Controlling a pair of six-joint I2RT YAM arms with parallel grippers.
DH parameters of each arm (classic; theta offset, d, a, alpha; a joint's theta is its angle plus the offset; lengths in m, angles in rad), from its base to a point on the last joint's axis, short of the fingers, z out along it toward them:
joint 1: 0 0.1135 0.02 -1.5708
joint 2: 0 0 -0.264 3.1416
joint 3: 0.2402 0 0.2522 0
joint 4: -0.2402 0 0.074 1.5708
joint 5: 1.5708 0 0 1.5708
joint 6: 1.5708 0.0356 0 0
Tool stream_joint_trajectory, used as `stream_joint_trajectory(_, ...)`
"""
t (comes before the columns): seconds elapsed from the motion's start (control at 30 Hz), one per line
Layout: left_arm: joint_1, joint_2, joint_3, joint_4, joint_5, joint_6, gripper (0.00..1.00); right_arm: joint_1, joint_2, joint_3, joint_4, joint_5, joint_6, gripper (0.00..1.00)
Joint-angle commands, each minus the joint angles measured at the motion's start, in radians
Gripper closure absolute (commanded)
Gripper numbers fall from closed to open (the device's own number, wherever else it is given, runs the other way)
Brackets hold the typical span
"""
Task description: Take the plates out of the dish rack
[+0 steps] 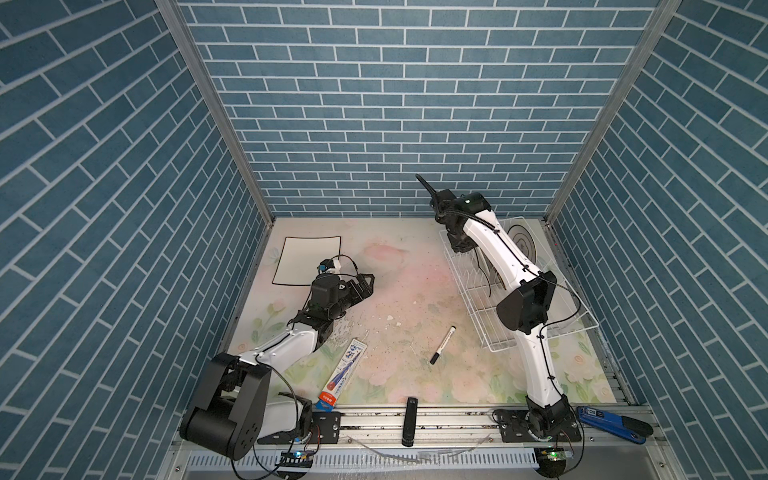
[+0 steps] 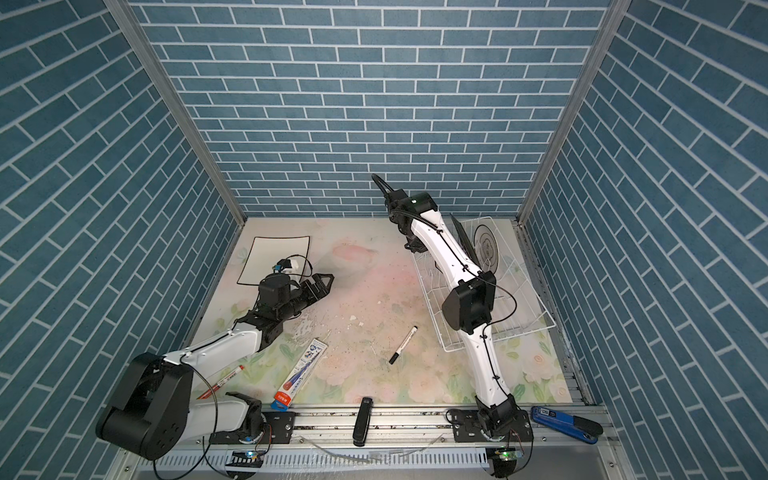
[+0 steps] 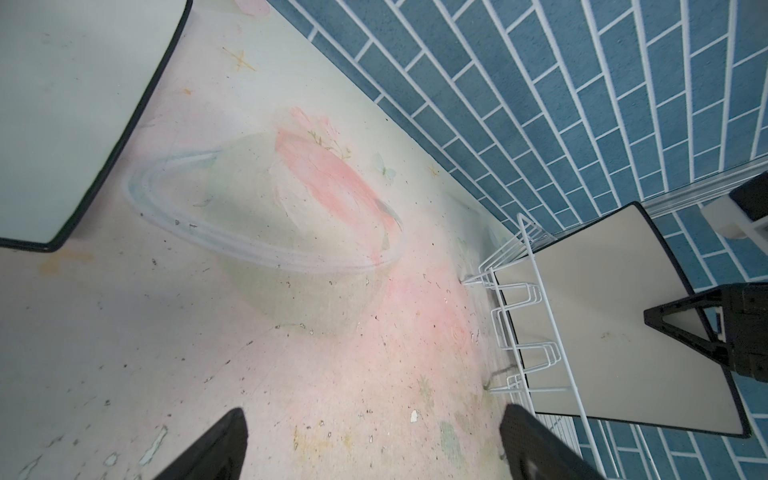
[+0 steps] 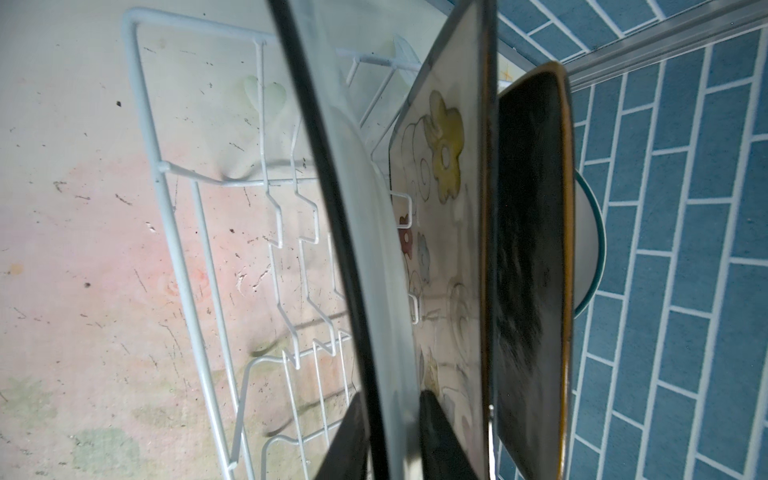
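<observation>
At the dish rack (image 1: 490, 328), on the right of the table: the right gripper (image 4: 390, 395) straddles the rim of the white black-rimmed plate (image 4: 357, 166), one finger on each face. The jaws appear clamped on it. This plate stands on edge among the prongs, with the flowered plate (image 4: 449, 208) just beside it. Its plane runs upright, so extraction should go straight up along that plane — sideways drift risks the neighbour. The left gripper (image 3: 374, 457) is spread wide and empty — well apart, beside the unloaded plate (image 1: 307, 259).
</observation>
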Motion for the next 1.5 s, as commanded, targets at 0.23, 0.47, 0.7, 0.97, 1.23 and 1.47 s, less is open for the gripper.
stream_joint_trajectory(0.23,-0.007,0.005,0.018,0.029,0.006,-0.002,0.03,-0.013,0.012,-0.003,-0.024,0.014,-0.009,0.78)
stream_joint_trajectory(0.47,-0.007,0.011,0.031,0.028,0.015,-0.001,0.03,-0.021,0.015,-0.022,-0.019,0.005,-0.008,0.8)
stream_joint_trajectory(0.7,-0.007,0.009,0.026,0.022,0.017,-0.001,0.03,-0.026,0.015,-0.04,-0.017,0.002,-0.008,0.8)
stream_joint_trajectory(0.97,-0.008,0.007,0.026,0.02,0.015,0.0,0.03,-0.032,0.003,-0.046,-0.009,0.004,-0.005,0.83)
stream_joint_trajectory(1.23,-0.009,0.008,0.029,0.019,0.015,-0.001,0.03,-0.03,0.0,-0.044,-0.001,-0.003,-0.002,0.87)
stream_joint_trajectory(1.47,-0.01,0.007,0.029,0.02,0.016,-0.001,0.04,-0.03,-0.008,-0.046,0.006,0.003,0.012,0.9)
